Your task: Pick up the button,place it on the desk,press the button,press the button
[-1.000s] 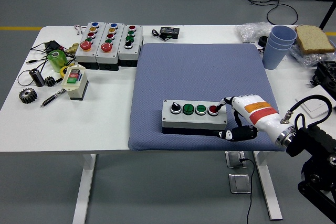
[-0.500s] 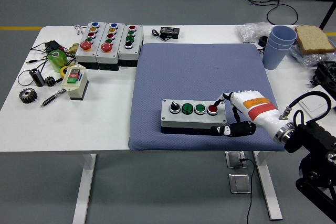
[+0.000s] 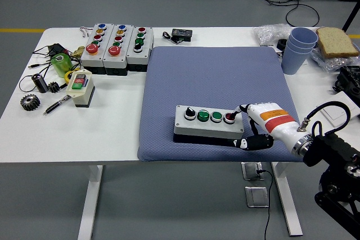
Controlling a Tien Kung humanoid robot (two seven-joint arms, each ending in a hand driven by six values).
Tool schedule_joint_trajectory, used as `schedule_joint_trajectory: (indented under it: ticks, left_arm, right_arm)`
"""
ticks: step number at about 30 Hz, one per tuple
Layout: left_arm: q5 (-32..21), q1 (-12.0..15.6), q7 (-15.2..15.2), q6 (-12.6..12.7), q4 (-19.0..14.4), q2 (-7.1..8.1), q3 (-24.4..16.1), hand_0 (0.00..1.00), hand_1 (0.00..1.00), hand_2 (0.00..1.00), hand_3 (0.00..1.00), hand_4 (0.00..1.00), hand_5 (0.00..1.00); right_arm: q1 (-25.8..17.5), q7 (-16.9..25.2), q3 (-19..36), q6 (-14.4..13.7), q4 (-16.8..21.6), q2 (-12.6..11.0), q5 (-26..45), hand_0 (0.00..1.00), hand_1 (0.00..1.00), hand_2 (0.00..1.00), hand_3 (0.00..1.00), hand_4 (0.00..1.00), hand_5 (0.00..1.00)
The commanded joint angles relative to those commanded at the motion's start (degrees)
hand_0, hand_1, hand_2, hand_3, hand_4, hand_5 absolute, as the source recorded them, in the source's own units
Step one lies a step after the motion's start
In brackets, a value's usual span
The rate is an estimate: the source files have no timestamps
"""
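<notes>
A grey button box [image 3: 209,125] lies on the blue mat [image 3: 214,71] near its front edge. Along its top run a black knob, two green buttons and a red button [image 3: 229,118] at the right end. My right hand [image 3: 237,130], white with black fingers, reaches in from the lower right. Its index fingertip rests on the red button, the black thumb [image 3: 250,142] lies against the box's front right corner, and the other fingers are curled. The left arm is out of sight.
Three button boxes [image 3: 115,46] stand at the back left, with a small cream switch box [image 3: 80,87], gears [image 3: 29,102] and a pen near them. Stacked blue cups [image 3: 298,49] and bagged bread [image 3: 336,41] sit at the back right. A black device [image 3: 181,35] lies behind the mat.
The button box and my right hand have shifted slightly to the right together on the mat. The index finger stays on the red button.
</notes>
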Motion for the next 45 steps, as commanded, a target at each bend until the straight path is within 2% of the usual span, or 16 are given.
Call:
schedule_joint_trajectory:
  ticks: [7,18,37,39,43,45]
  left_arm:
    - [0.14,0.03,0.04,-0.05,0.0,0.03,-0.06,0.626,0.662,0.677,0.59,0.34,0.648]
    - [-0.43,-0.05,-0.07,0.0,0.0,0.02,0.43,0.626,0.662,0.676,0.59,0.34,0.646]
    - [-0.53,-0.12,-0.07,-0.02,0.0,0.09,0.52,0.626,0.662,0.676,0.59,0.339,0.645]
    - [-0.78,-0.16,-0.14,0.02,0.0,0.1,0.81,0.626,0.662,0.676,0.59,0.339,0.645]
    - [-0.54,-0.17,-0.1,0.01,0.0,0.08,0.63,0.626,0.662,0.677,0.589,0.34,0.645]
    - [-0.55,-0.14,-0.1,0.01,0.0,0.06,0.6,0.626,0.662,0.677,0.589,0.34,0.645]
  right_arm:
    - [0.76,0.26,0.26,-1.15,2.18,0.71,-0.26,0.122,0.002,0.166,0.662,0.903,0.468]
    - [2.45,-0.24,-3.48,-0.52,-0.24,2.83,-0.37,0.123,0.002,0.166,0.662,0.9,0.467]
    - [3.1,-0.93,-5.42,0.4,-2.11,2.73,-0.37,0.124,0.002,0.166,0.661,0.897,0.465]
    - [3.11,-0.83,-4.94,0.1,-1.86,2.8,-0.33,0.124,0.002,0.166,0.661,0.897,0.465]
    - [2.99,0.11,-3.2,-2.38,-1.05,2.91,0.53,0.124,0.002,0.167,0.661,0.897,0.465]
    - [2.53,1.24,-1.3,-5.2,-1.03,2.84,2.31,0.124,0.002,0.167,0.661,0.897,0.465]
